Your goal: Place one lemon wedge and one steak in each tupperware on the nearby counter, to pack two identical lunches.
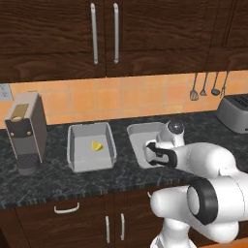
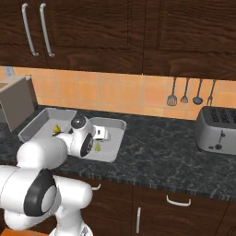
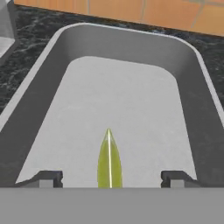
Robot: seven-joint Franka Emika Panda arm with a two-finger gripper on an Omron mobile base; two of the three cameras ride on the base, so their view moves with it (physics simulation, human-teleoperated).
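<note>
Two grey tupperware trays stand side by side on the black counter. The left tupperware holds one yellow lemon wedge. My gripper hangs open inside the right tupperware, fingertips wide apart. A second lemon wedge lies on that tray's floor between them, touching neither. In the right base view this wedge sits just below the hand in the right tupperware. The steak is out of view.
A coffee machine stands left of the trays. A toaster sits at the far right of the counter. Utensils hang on the orange tile wall, and dark wall cabinets run overhead.
</note>
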